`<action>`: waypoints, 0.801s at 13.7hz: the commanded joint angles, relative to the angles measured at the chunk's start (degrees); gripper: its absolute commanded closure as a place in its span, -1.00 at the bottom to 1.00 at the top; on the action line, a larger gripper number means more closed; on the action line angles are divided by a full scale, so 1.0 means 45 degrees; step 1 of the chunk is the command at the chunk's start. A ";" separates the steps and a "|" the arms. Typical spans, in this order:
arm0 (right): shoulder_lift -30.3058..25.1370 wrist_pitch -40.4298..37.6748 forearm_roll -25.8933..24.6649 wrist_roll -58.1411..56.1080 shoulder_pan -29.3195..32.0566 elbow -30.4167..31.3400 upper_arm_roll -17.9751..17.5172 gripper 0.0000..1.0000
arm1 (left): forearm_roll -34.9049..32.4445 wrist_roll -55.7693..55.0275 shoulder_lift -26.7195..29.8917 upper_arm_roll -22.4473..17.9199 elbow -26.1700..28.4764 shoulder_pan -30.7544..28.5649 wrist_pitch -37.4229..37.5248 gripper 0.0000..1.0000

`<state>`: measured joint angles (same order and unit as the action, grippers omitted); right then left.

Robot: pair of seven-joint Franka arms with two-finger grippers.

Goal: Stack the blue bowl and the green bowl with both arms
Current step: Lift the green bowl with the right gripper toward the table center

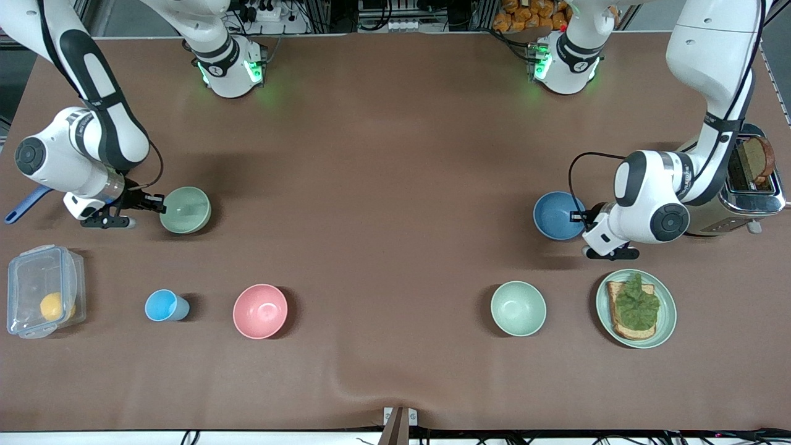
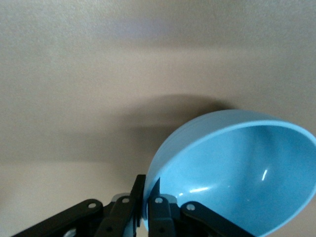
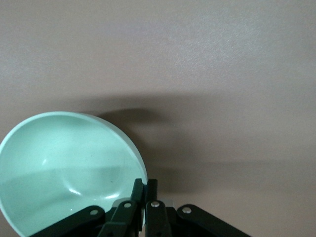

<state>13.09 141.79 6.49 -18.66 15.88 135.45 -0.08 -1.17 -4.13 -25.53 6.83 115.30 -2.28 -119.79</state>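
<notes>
The blue bowl (image 1: 556,215) sits on the brown table toward the left arm's end. My left gripper (image 1: 581,217) is shut on its rim, on the side toward the toaster. In the left wrist view the blue bowl (image 2: 237,173) fills the corner, and the left gripper (image 2: 148,195) pinches its wall, one finger inside and one outside. The green bowl (image 1: 185,210) sits toward the right arm's end. My right gripper (image 1: 157,206) is shut on its rim. In the right wrist view the right gripper (image 3: 145,190) clamps the edge of the green bowl (image 3: 69,168).
Nearer the front camera stand a pale mint bowl (image 1: 518,308), a mint plate (image 1: 668,309) with toast, a pink bowl (image 1: 260,311), a light-blue cup (image 1: 165,305) and a clear lidded box (image 1: 31,278). A toaster (image 1: 751,185) stands beside the left arm. A blue handle (image 1: 25,205) lies under the right arm.
</notes>
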 commanded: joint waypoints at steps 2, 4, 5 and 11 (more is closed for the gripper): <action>-0.0913 -0.1388 0.1541 -0.0287 -0.0012 -0.0001 -0.0371 1.00 | -0.0111 0.0020 0.0632 0.0085 0.0042 -0.0332 -0.0021 1.00; -0.1441 -0.2014 0.2148 -0.0093 -0.0442 -0.0021 -0.0391 1.00 | 0.0064 0.0078 0.0867 0.0163 -0.0074 -0.0760 0.0018 1.00; -0.1540 -0.2268 0.2538 0.0082 -0.0540 -0.0040 -0.0391 1.00 | 0.0336 0.0156 0.0907 0.0182 -0.0114 -0.0782 0.0057 1.00; -0.2730 -0.2876 0.3382 0.5072 -0.3483 -0.0040 -0.0391 1.00 | 0.2563 -0.0134 0.1336 0.0999 -0.0388 -0.0685 0.0096 1.00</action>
<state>4.32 129.25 20.09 -4.66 5.73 134.09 -1.89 7.96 -3.97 -20.70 8.92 113.49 -5.21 -119.92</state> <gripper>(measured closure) 0.965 0.938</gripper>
